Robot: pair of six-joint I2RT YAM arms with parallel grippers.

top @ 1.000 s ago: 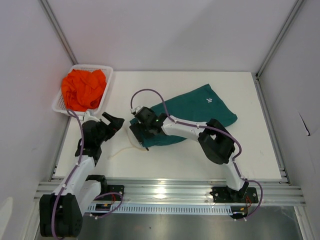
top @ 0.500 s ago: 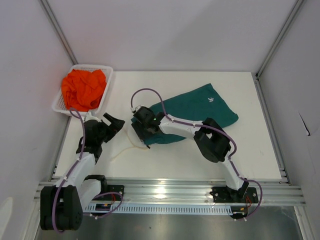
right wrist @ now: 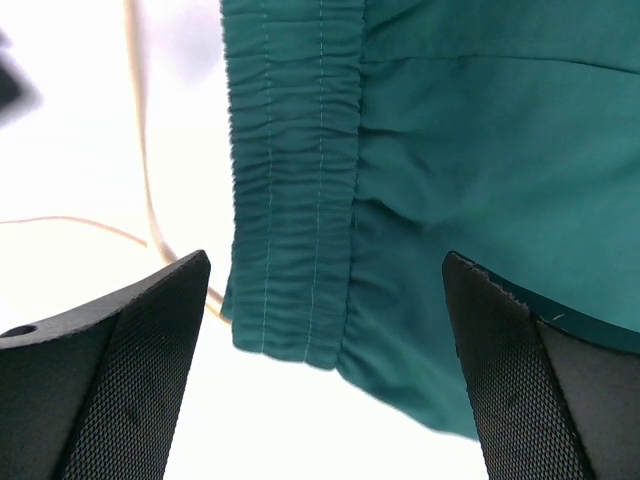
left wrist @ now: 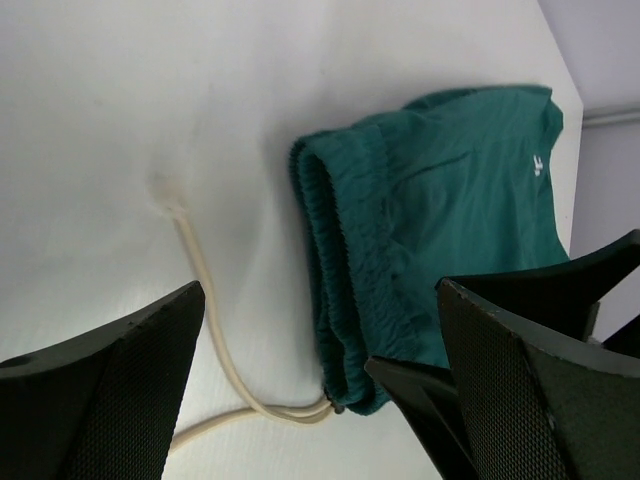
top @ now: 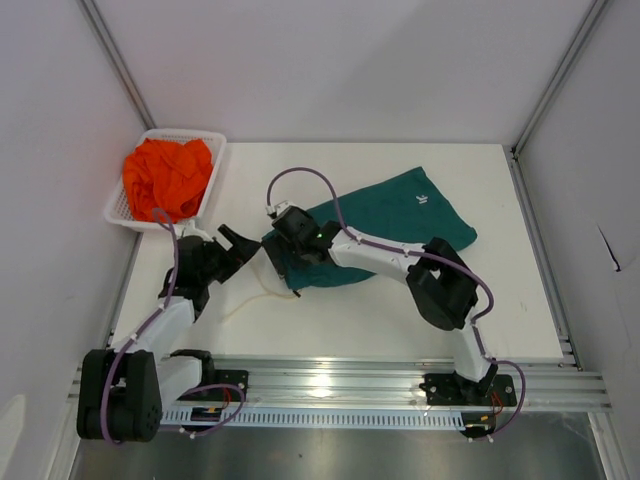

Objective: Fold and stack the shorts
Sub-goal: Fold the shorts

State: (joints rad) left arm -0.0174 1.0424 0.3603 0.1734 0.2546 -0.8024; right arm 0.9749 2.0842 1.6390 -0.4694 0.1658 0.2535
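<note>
The dark teal-green shorts (top: 400, 222) lie flat across the middle of the white table (top: 500, 300). Their gathered waistband (right wrist: 295, 200) points toward the left edge, and the leg end with a small white logo (top: 420, 200) points toward the back right corner. A cream drawstring (left wrist: 200, 280) trails from the waistband onto the bare surface. The right gripper (right wrist: 325, 262) hovers over the waistband with its fingers spread wide and nothing between them. The left gripper (left wrist: 320, 290) is just left of the waistband, also wide open and holding nothing. The orange shorts (top: 168, 178) sit bunched in a white mesh basket (top: 214, 172) at the back left corner.
</note>
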